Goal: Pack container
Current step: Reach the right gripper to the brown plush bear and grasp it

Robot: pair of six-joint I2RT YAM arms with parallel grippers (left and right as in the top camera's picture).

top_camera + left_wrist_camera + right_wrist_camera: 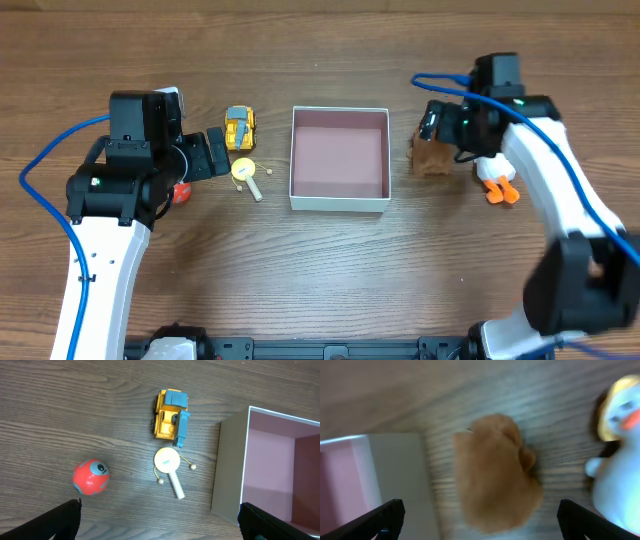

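The container [339, 201], a square shallow white box with a dusty pink inside, stands mid-table and holds nothing. It also shows in the left wrist view [230, 470] and the right wrist view [395, 470]. My left gripper [205, 155] is open and empty, left of a yellow toy truck [171, 418] and a cream rattle [168, 467], above a red ball [91, 477]. My right gripper [432, 128] is open over a brown plush toy [495, 477], which lies below its fingers right of the box. A white duck toy [620, 455] lies further right.
The truck [240, 127] and rattle [246, 174] lie just left of the box. The red ball [181, 192] is partly under my left arm. The duck [497, 180] with orange feet lies under my right arm. Blue cables trail from both arms.
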